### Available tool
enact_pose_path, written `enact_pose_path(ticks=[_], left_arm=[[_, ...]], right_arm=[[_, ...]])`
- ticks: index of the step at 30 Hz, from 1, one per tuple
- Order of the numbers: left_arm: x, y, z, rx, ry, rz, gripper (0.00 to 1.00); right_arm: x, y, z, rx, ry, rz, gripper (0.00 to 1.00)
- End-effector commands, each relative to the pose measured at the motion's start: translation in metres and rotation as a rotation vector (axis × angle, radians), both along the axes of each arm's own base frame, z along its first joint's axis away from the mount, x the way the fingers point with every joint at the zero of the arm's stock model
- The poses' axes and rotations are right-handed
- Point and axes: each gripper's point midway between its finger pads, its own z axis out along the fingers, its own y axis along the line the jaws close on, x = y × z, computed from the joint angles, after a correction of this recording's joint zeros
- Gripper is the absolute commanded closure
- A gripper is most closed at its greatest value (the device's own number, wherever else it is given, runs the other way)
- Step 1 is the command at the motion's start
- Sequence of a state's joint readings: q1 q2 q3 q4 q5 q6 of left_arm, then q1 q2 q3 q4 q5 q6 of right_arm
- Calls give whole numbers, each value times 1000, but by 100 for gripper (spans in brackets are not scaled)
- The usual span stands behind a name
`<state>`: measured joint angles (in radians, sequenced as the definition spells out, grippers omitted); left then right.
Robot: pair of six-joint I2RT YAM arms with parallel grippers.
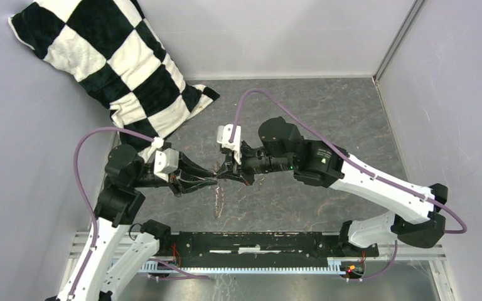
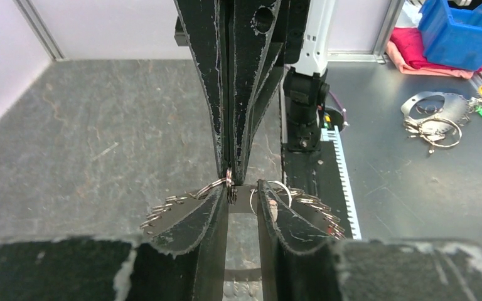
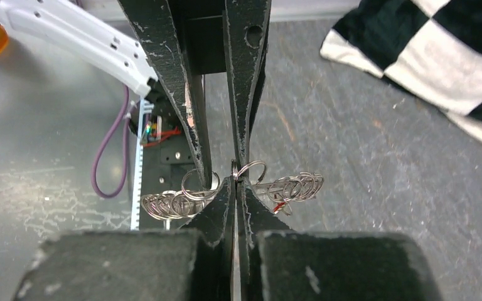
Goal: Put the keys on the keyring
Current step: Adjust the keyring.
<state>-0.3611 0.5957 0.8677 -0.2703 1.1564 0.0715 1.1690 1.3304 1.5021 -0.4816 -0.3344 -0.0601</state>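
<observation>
Steel on steel at the centre: my right pincer (image 3: 235,185) is pressed together, its tips nipping a single ring of the keyring (image 3: 296,186) right at the point where they meet. From that pinch the chain of small silver rings fans out to both sides of my fingers, one bunch to the left and one to the right. A sliver of the red tag (image 3: 280,207) shows under the right-hand bunch.

My left pincer (image 2: 243,189) comes in from the opposite side, tip to tip with the right one, and its jaws stand spread with a clear gap between them. The pinched ring sits just at the tip of one of its fingers (image 2: 194,219), and the other rings drape behind both fingers. A flat bit of metal lies across the gap, but I cannot tell whether it is the key or another ring, so I cannot place the key.

From above, both pincers meet over the middle of the grey table (image 1: 326,106), and the loose part of the keyring dangles below them.

Further out, a black-and-white checkered pillow (image 1: 113,56) leans in the far left corner. Beyond the table's edge, the left wrist view shows a blue bin (image 2: 458,31), a red cloth (image 2: 427,61) and another heap of rings and keys (image 2: 436,119).
</observation>
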Motion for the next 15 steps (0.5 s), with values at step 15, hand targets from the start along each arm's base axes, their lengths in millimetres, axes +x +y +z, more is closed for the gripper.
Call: enact_pose_path(ticks=[15], left_arm=[[-21,11,-58,171,-107,-109,58]], right_arm=[[3,31,-11,-91,-8,17,99]])
